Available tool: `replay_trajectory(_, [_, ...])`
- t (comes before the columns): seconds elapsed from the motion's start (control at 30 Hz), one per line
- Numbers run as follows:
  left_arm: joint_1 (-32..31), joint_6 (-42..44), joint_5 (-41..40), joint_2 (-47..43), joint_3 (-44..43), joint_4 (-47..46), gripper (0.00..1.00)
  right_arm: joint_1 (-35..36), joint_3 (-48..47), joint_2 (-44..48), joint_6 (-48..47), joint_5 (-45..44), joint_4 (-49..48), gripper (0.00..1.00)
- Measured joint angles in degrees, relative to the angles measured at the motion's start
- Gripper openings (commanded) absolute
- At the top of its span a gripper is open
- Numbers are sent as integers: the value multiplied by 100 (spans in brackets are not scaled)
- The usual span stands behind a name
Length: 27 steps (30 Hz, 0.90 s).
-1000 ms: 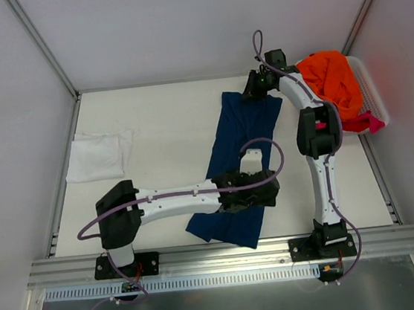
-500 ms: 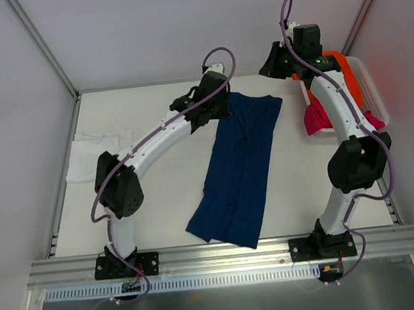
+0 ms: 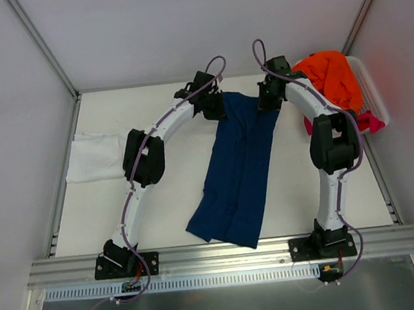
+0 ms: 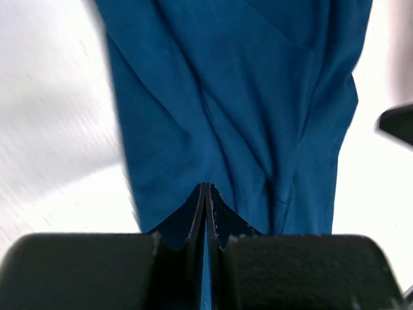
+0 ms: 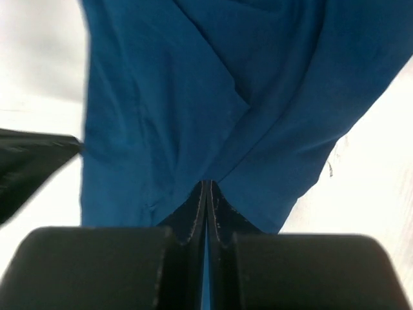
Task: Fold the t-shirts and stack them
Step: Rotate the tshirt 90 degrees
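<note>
Both arms have just swung to the far end of the navy t-shirt [image 3: 236,181]. The left gripper [image 3: 215,105] is now shut and empty near its far left corner and the right gripper [image 3: 266,97] near its far right one. The shirt lies lengthwise down the middle of the table [image 3: 175,203], already narrowed. I'd judge the next fold is set up: the far hem drawn toward the near edge. A white t-shirt [image 3: 99,156] lies folded at the left edge, and an orange t-shirt [image 3: 329,81] sits in the basket [image 3: 374,95] at the far right corner.

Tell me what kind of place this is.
Probably a lab test cell: white table enclosed by plain wall panels, aluminium rail along its near edge, navy t-shirt as workpiece.
</note>
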State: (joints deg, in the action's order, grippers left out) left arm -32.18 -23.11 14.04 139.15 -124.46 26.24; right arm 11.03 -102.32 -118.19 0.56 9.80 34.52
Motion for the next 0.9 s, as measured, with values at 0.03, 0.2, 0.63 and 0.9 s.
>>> replay_trajectory(0.03, [70, -4, 151, 98, -103, 0, 0, 50, -20, -114, 0, -101, 63, 1])
replay_trajectory(0.2, [306, -35, 656, 540, -634, -31, 0, 275, -166, -542, -2, -595, 321, 1])
replay_trajectory(0.63, [413, -546, 1602, 1567, -1351, -452, 0, 531, -610, -1259, 133, -1751, 824, 0])
replay_trajectory(0.9, [599, -986, 1738, 1746, -1456, -763, 0, 535, -1381, -1720, 153, -1777, 1088, 1])
